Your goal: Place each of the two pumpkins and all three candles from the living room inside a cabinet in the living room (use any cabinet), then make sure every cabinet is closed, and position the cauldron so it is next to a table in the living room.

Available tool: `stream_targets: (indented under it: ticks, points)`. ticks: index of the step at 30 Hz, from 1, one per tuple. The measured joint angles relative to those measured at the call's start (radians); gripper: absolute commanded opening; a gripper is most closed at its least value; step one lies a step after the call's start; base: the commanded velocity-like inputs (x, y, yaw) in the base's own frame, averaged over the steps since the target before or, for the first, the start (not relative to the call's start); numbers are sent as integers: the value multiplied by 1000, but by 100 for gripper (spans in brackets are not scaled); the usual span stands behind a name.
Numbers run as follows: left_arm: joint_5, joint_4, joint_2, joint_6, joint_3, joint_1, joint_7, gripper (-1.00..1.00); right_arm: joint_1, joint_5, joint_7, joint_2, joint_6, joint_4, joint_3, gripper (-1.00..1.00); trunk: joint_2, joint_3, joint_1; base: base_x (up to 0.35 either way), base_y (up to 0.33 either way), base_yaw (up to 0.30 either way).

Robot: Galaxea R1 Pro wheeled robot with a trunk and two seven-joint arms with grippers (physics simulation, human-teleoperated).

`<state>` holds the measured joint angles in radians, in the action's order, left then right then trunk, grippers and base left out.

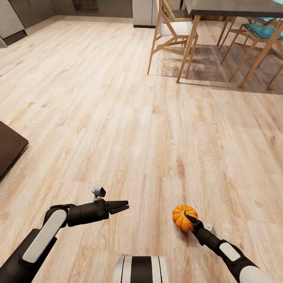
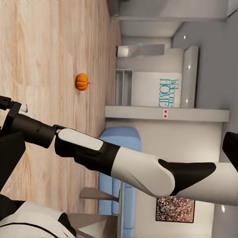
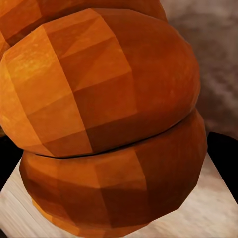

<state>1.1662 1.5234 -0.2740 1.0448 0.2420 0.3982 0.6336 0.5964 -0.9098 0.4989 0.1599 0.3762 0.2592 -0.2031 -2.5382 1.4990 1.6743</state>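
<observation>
The robot's own trunk (image 1: pixel 141 269), a white-and-black banded cylinder, sits nearest the head camera at the lower edge, with both arms extended forward over bare wood floor (image 1: pixel 129 129). The right gripper (image 1: pixel 189 221) is closed on a pumpkin (image 1: pixel 183 217), with one dark finger lying across its orange rind; the right wrist view is pressed against that same pumpkin (image 3: pixel 109 119), confirming a close, firm hold. The pumpkin is carried low and just ahead of the base, presumably so the load stays stable and within the head camera's sight during travel. The left gripper (image 1: pixel 120 206) carries nothing: its fingers are wide apart and point to the right, and the arm is tucked across the body, a posture that keeps it clear of the load. A second pumpkin (image 2: pixel 82 82) rests alone on the floor in the left wrist view, well apart from the robot, so it remains to be collected. A dark brown corner (image 1: pixel 10 149) at the left edge of the head view may belong to the cabinet, though too little is visible to confirm this. A dining table (image 1: pixel 236 8) with chairs (image 1: pixel 173 29) stands far ahead.
</observation>
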Motion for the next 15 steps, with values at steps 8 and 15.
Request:
stream_targets:
  ticks: [8, 15]
  points:
    - [1, 0, 0, 0, 0, 0, 0, 100, 0, -1, 0, 1, 1, 0, 1, -100, 0, -4, -1, 0, 0, 0]
    - [1, 0, 0, 0, 4, 0, 0, 100, 0, -2, 1, 1, 1, 0, -1, -100, 2, -31, -4, 0, 0, 0]
